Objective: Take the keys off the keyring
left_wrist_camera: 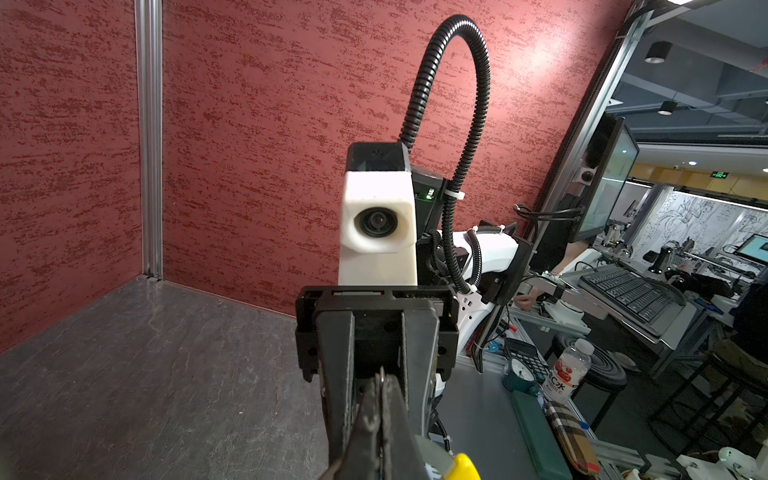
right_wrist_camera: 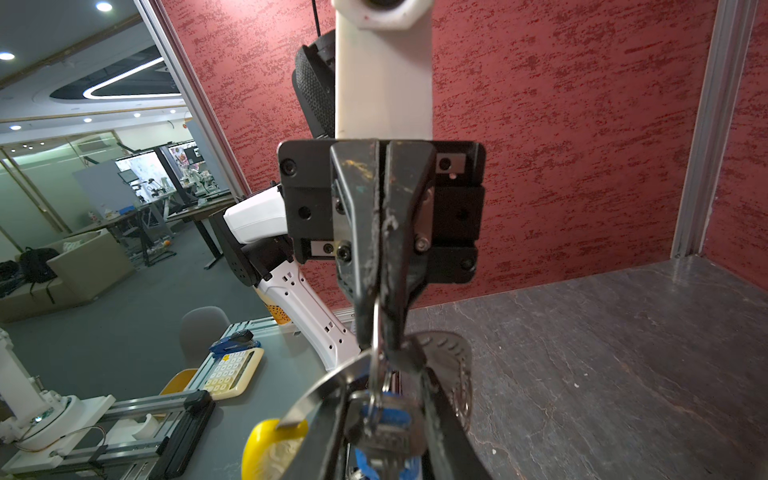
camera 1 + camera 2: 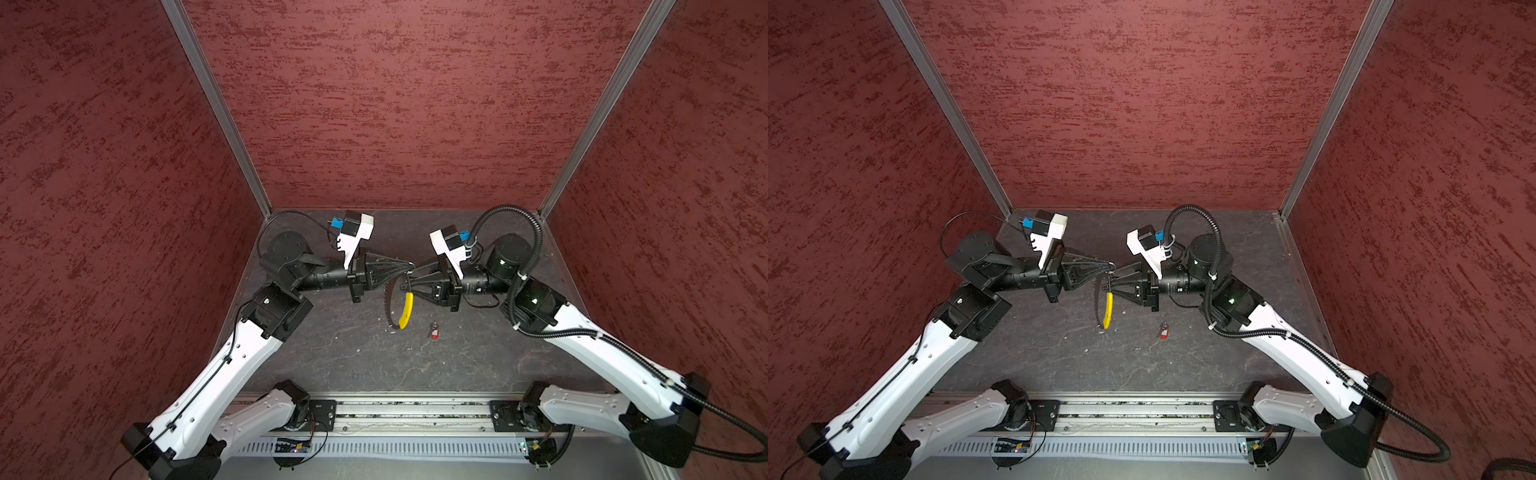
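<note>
The left hand (image 3: 409, 265) reaches in from the left, level above the table (image 3: 332, 357), and is clenched tight on a thin silver ring (image 2: 376, 324) of the keyring (image 3: 406, 309). From that pinch the keyring hangs down: a black strap (image 3: 388, 305) and, beside it, the curved yellow section. Its lower end hangs in the air, well above the table. Just right of the left hand's tips, nearly meeting them, the right hand (image 3: 406, 279) comes in from the right and grasps the blue-tagged key (image 2: 388, 419), which sits between its fingers in the right wrist view and hangs on the silver ring. Further right, the red-tagged key (image 3: 434, 333) lies loose on the table, apart from the keyring and both hands.
</note>
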